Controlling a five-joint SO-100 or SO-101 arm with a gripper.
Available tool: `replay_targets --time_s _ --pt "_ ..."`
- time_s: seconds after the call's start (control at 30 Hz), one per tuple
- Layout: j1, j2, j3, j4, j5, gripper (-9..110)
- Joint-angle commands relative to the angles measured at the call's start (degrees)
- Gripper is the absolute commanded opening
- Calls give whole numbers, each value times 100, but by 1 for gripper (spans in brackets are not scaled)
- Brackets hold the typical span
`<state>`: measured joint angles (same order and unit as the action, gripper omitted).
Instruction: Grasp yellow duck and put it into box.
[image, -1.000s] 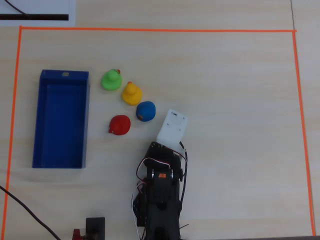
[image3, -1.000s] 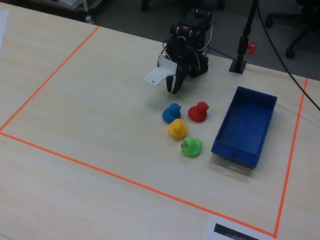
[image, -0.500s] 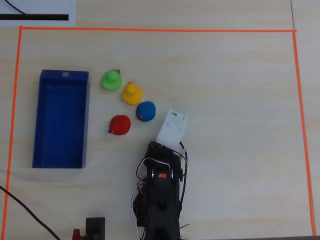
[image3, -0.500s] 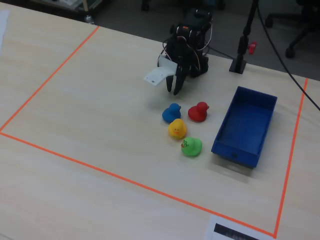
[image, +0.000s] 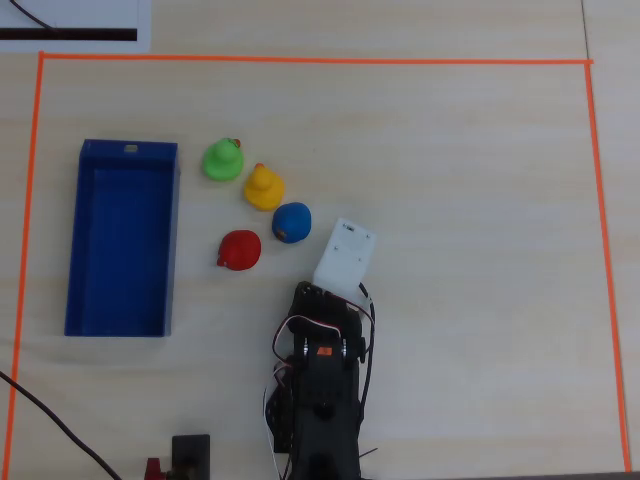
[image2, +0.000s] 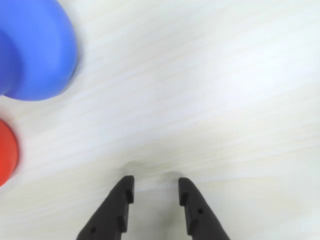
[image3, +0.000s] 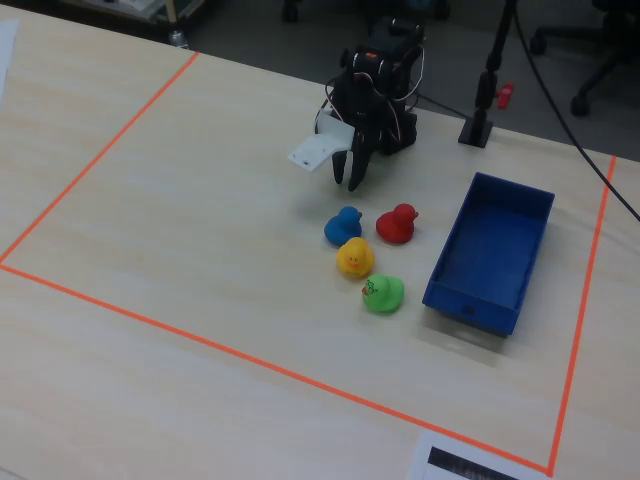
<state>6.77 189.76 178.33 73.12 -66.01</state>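
Note:
The yellow duck (image: 263, 187) sits on the table among three other ducks; it also shows in the fixed view (image3: 354, 257) and is out of the wrist view. The blue box (image: 90, 240) lies empty to the left of the ducks in the overhead view, and on the right in the fixed view (image3: 445, 285). My gripper (image2: 155, 183) is open and empty, pointing down just above bare table. In the fixed view the gripper (image3: 348, 183) hangs a little behind the blue duck (image3: 343, 226), apart from the yellow duck. In the overhead view the jaws are hidden under a white plate (image: 345, 258).
A green duck (image: 222, 159), the blue duck (image: 292, 222) and a red duck (image: 240, 250) surround the yellow one. The blue duck (image2: 35, 50) and red duck (image2: 6, 152) are at the left of the wrist view. Orange tape (image: 300, 60) borders the workspace. The arm base (image: 320, 400) is at the back in the fixed view.

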Motion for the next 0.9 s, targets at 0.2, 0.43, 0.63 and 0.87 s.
replay_targets --time_s 0.2,0.43,0.63,0.87 --pt "-9 -18 -9 141 -62 10" --pt "-9 -18 -9 141 -62 10" --pt "44 -18 -18 141 -193 25" --pt "510 -1881 -1978 -896 -264 45"
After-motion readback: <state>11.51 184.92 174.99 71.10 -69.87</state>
